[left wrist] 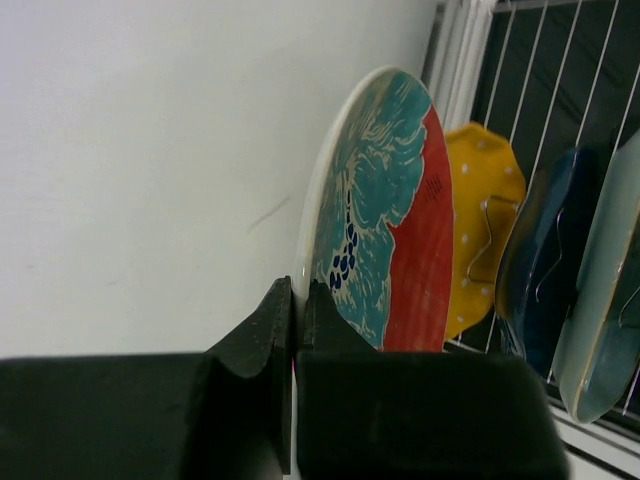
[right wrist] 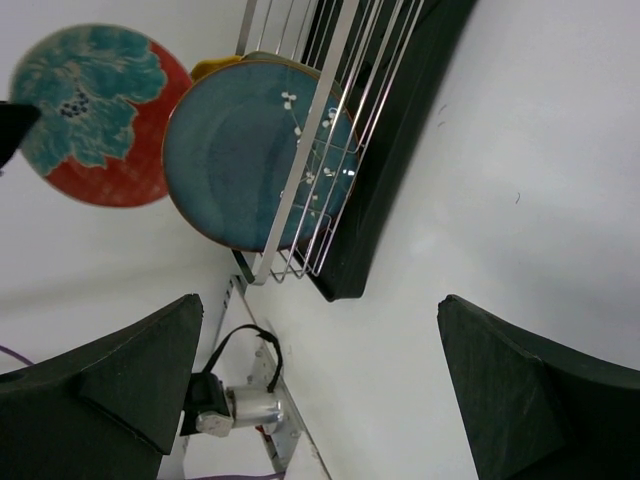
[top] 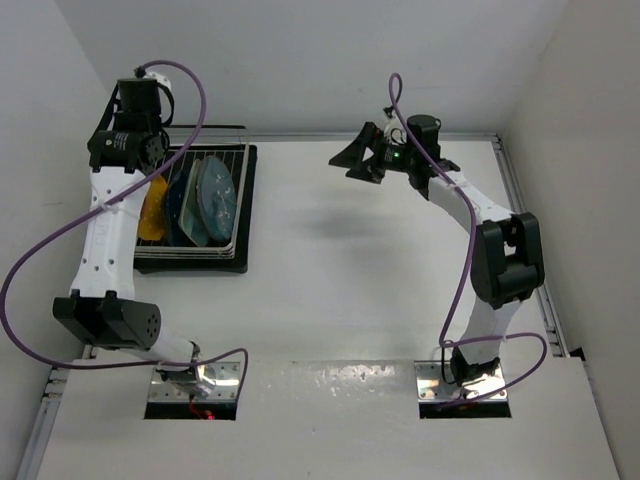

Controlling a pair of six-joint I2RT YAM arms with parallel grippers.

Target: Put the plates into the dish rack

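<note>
Left claw [left wrist: 298, 310] is clamped on the near rim of the red-rimmed plate [left wrist: 395, 200], jaws pinched tight either side of the edge, plate held upright on edge. Reads as the insertion step. The plate hangs at the left end of the dish rack [right wrist: 328, 90], just beside the yellow-orange plate [left wrist: 485, 225]. Left wrist view hides its bottom edge, so I can't tell there whether it's in a slot. Right wrist view shows it apart from the wires, so I'd judge not seated yet. To do it well: hold the plate parallel to the yellow-orange one, line its rim up with the free gap between tines on that side, and come straight down rather than sweeping across, since a sideways nudge would likely knock the neighbour. The grip is on a thin rim only and a glazed plate could pivot in the pads, so go slow. Release only once the tines carry the weight. Beyond it, the dark blue plate [left wrist: 545, 260] and pale green plate [left wrist: 610, 290] stand on edge in their slots, and the dark teal plate [right wrist: 250, 150] sits at the rack's other end, so this looks like the last of five. Furthest off, right claw [top: 352, 160] hovers over the counter [top: 350, 280], well apart from the rack, fingers spread, nothing in it. Best left parked there.
</note>
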